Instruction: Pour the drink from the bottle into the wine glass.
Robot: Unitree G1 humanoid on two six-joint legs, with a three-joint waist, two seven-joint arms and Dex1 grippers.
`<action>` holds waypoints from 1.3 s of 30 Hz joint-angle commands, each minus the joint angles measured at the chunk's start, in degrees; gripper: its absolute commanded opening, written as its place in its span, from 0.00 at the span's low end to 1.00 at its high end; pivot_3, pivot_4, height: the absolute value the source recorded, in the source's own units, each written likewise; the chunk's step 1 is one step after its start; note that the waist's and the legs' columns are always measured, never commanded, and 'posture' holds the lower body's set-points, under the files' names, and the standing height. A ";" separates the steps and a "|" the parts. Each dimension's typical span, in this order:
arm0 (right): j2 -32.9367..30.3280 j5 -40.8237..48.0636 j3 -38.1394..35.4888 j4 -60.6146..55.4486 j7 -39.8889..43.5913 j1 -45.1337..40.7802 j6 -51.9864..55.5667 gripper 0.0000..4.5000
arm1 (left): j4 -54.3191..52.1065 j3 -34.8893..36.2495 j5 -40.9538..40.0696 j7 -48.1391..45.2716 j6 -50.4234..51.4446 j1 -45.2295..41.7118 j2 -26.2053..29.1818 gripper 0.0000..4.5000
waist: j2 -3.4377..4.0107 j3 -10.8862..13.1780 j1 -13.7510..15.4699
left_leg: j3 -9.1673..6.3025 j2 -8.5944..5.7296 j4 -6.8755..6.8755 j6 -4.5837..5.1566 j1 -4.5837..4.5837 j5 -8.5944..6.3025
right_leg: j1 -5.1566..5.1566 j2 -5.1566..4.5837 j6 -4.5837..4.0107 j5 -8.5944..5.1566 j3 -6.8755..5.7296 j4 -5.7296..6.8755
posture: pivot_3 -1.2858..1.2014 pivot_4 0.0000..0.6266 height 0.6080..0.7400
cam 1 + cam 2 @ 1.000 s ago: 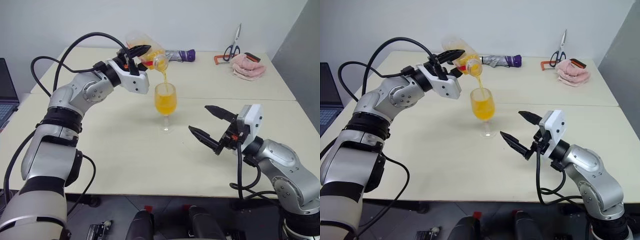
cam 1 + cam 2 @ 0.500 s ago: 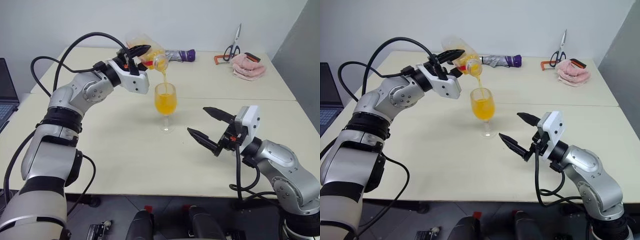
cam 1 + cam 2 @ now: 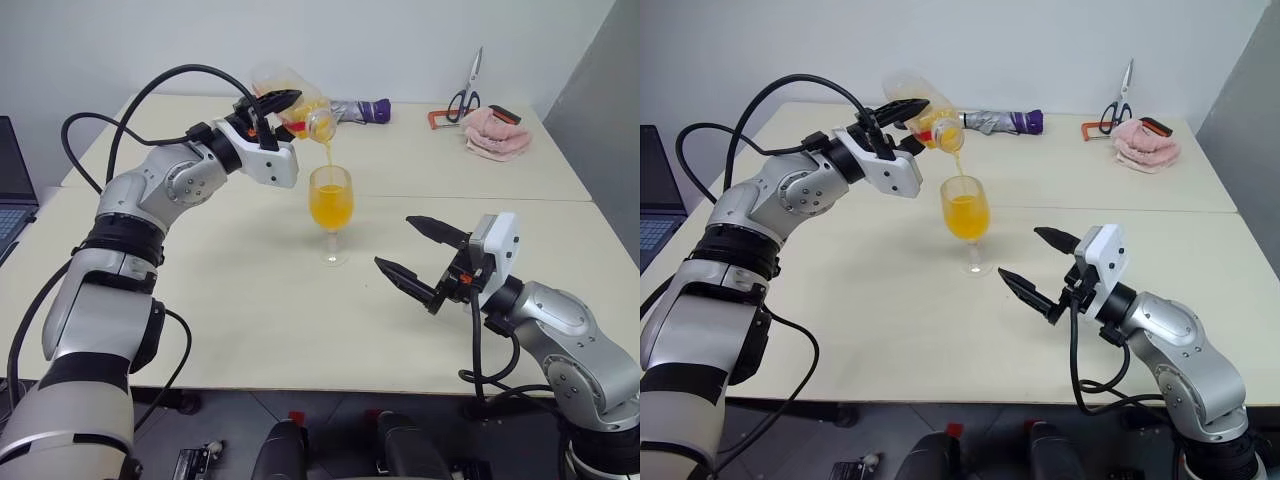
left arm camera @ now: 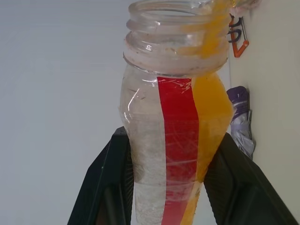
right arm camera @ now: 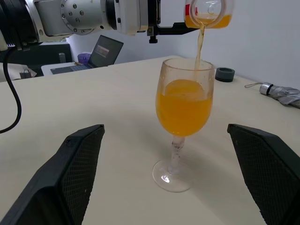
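The left gripper [image 3: 268,108] clamps the tilted bottle [image 3: 291,103], drink [image 5: 198,44] streaming into the glass [image 3: 331,208]; the right gripper [image 3: 418,257] gapes empty nearby.

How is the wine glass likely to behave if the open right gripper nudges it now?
The wine glass would probably tip easily: its bowl is mostly full of the drink above a thin stem and small foot. It looks fragile, and a tip would likely spill across the table.
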 commanded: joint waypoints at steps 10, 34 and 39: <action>-0.45 0.59 0.03 -2.04 0.48 -0.44 -0.60 1.00 | -3.70 2.61 -8.27 -5.60 4.28 0.13 -1.96 0.37 | 0.00 0.00 -0.03 | 0.00 0.00 0.01 0.00 0.00 0.00 | 0.00 0.00 0.00 0.00 0.01 0.01 | 0.52 0.24 1.00; -2.53 7.88 4.10 -1.92 -0.93 -11.98 14.65 1.00 | -31.41 28.33 -46.42 -19.40 60.42 22.38 -7.94 0.37 | 0.01 -0.01 -0.28 | -0.07 0.04 0.11 0.00 0.03 0.01 | 0.01 0.01 -0.01 0.00 -0.01 0.12 | 0.52 0.24 1.00; -3.34 6.23 6.52 -0.40 0.01 -14.62 16.55 1.00 | -32.96 32.28 -49.77 -19.44 65.92 26.94 -7.25 0.37 | -0.01 -0.02 -0.03 | -0.08 0.03 0.14 0.00 0.01 0.00 | 0.01 -0.02 -0.01 0.00 -0.02 0.10 | 0.52 0.24 1.00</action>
